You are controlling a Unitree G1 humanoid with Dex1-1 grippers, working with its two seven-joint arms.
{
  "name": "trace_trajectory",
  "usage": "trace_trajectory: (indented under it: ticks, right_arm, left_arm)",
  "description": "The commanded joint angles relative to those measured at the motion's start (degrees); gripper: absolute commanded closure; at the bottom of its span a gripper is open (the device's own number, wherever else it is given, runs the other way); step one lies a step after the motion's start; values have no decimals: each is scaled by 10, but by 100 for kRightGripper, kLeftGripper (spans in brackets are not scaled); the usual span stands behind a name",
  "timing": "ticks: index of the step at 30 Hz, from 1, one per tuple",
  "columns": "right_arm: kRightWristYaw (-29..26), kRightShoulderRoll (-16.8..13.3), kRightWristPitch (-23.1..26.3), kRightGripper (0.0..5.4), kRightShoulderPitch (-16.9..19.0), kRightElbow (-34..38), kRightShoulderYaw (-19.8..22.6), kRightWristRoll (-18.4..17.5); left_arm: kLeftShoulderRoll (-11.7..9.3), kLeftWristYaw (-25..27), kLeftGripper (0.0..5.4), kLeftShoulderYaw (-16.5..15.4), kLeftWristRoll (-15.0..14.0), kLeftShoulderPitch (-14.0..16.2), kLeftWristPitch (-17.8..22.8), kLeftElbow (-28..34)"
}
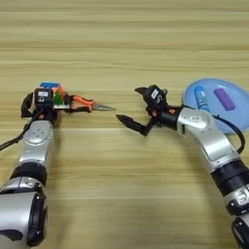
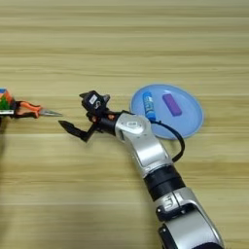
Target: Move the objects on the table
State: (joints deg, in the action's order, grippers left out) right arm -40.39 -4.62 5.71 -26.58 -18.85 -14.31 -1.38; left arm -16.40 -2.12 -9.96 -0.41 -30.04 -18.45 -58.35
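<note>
At centre frame the right gripper (image 1: 132, 104) is spread wide and empty, aimed at the pliers (image 1: 90, 104) lying at left beside the puzzle cube (image 1: 52, 92), where the left gripper (image 1: 35, 103), fingers unreadable, is parked; a closing of the left gripper on the cube is judged to be called for next, the plate (image 1: 238, 116) with tube and block being left at right.

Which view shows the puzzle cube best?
The left eye view: the cube appears there about half hidden, behind the left gripper and beside the pliers. In the right eye view only a sliver shows at the left edge.
</note>
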Motion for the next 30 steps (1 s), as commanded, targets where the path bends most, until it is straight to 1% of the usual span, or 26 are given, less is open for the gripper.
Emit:
trace_trajectory:
  ticks: [1,7,17,21,24,27,30]
  right_arm:
    - [3,0,4,0,2,0,-3,-4]
    - [4,1,3,0,4,-1,-3,-4]
    - [5,1,3,0,6,1,-2,-4]
    - [6,0,2,0,7,4,-1,-5]
    - [14,-3,0,0,10,10,6,-5]
    - [23,-7,-2,0,15,20,10,-4]
    - [32,-13,-1,0,24,41,19,-8]
  left_arm:
    - [-3,3,64,-1,-1,-11,-7,-9]
    - [-2,3,128,-1,-2,-10,-9,-7]
    - [-2,2,204,1,0,-6,-12,1]
    - [-1,1,209,1,0,-4,-13,5]
    - [-1,0,209,0,0,0,-13,20]
    - [0,-2,209,1,0,7,-11,44]
    - [-1,-5,209,1,1,20,-4,89]
